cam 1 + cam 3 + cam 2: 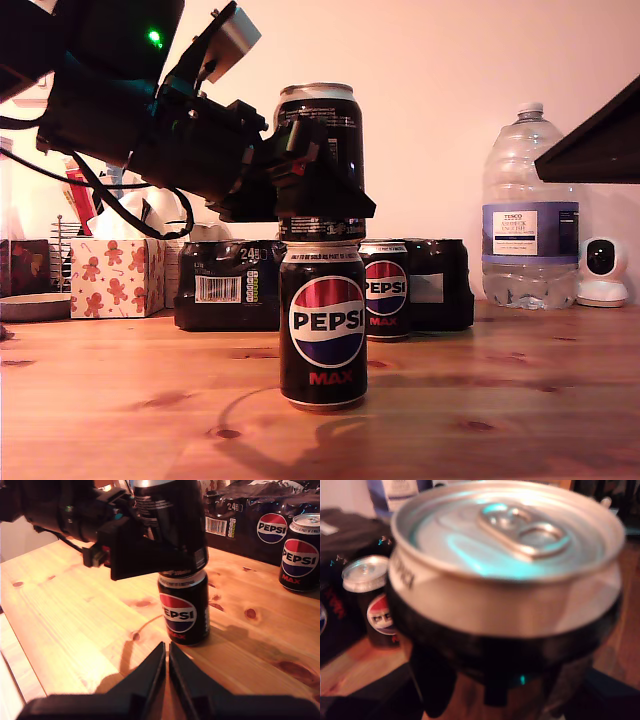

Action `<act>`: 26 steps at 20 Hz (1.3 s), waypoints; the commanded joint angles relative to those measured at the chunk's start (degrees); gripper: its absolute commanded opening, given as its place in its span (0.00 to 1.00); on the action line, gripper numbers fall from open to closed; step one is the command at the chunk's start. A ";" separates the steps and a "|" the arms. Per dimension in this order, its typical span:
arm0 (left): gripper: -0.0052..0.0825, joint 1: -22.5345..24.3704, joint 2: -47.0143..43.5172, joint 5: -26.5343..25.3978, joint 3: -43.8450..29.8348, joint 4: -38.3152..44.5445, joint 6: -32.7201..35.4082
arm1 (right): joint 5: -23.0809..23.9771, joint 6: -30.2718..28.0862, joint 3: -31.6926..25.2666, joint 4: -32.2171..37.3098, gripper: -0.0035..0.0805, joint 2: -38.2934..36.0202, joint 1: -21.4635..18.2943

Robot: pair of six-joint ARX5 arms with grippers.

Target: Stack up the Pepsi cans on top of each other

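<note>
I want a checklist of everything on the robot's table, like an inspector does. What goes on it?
Surface: wooden table, knotty, dry.
Job's things: top Pepsi can sits on the front Pepsi can; a third Pepsi can stands behind, alone.
Clutter: black multipack, water bottle, gingerbread tissue box, small white camera.
Grippers: my first gripper is shut on the top can; my second gripper is shut, holding nothing.
Cables: black cables hang under the first arm.
Surroundings: plain pale wall.
</note>
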 commanded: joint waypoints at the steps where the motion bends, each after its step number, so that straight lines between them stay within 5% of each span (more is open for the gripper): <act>1: 0.45 -0.20 0.07 0.20 -0.07 1.33 0.22 | 0.15 0.04 -0.98 0.28 0.03 0.09 -0.15; 20: 0.45 -0.15 0.07 -0.31 0.00 -1.11 0.15 | 0.15 0.04 -0.98 0.26 0.03 0.09 -0.13; 21: 0.53 -0.15 0.07 0.11 0.00 -1.14 -0.02 | 0.15 0.07 -0.98 0.26 0.03 0.09 -0.13; 24: 0.97 -0.20 0.07 0.94 0.44 -1.14 -0.02 | 0.13 0.04 -0.98 0.17 0.03 0.09 -0.13; 26: 0.95 -0.42 0.07 0.98 0.70 -1.14 0.04 | 0.13 0.04 -0.98 0.15 0.03 0.09 -0.13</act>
